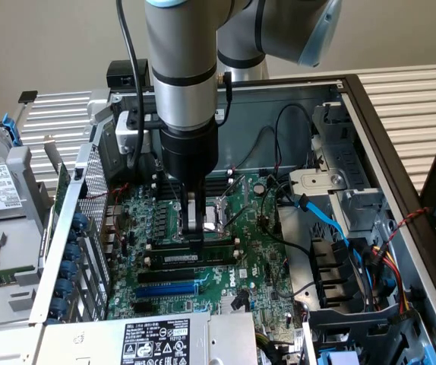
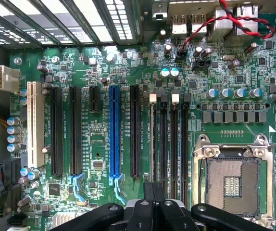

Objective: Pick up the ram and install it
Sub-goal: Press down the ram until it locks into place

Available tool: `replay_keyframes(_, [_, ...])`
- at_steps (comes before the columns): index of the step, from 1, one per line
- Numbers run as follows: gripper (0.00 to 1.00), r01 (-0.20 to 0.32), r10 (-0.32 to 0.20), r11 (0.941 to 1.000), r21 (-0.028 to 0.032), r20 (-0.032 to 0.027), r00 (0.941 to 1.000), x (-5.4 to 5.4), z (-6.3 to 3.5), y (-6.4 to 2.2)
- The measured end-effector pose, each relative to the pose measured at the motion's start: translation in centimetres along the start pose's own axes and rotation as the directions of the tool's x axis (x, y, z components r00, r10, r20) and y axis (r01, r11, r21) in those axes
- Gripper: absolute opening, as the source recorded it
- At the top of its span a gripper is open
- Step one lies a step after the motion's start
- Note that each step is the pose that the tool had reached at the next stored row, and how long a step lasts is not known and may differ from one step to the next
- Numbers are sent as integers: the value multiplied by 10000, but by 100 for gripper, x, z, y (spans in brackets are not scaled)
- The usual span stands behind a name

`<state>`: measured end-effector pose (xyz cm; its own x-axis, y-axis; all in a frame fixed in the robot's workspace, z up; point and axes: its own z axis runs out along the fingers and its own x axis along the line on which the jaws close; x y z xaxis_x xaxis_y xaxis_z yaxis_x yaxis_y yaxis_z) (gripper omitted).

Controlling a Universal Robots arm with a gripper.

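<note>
Tool (image 1: 194,242) closed, fingers pinched together, tips resting on the top edge of the ram (image 1: 206,258). Looks more like a downward push than a clamp, though hard to say for certain. Ram directly beneath the tips, standing on edge along one of the black memory slots (image 2: 169,144), white label showing on its side. Contact point near the middle of the stick, not one end.

Blue slot (image 1: 169,289) just past the ram on the nearer side of the tool; CPU socket (image 1: 219,213) just behind the tool, on the far side. Motherboard (image 1: 260,251) all around, inside the open computer case (image 1: 370,114).

Judged best practice for seating:
- Press straight down, no sideways lean.
- Keep the closed tips centred on the thin top edge; a slip would likely land on small board parts.
- Avoid off-centre contact: probable uneven seating, one end lower than the other.
- Watch the white latches (image 2: 153,98) at the slot ends as a sign of full seating.
</note>
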<state>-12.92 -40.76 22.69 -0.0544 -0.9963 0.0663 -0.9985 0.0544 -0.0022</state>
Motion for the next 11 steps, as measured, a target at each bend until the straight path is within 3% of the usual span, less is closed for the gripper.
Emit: replay_keyframes(11, [10,-1,1,10000,1,0,10000,-2,18,0])
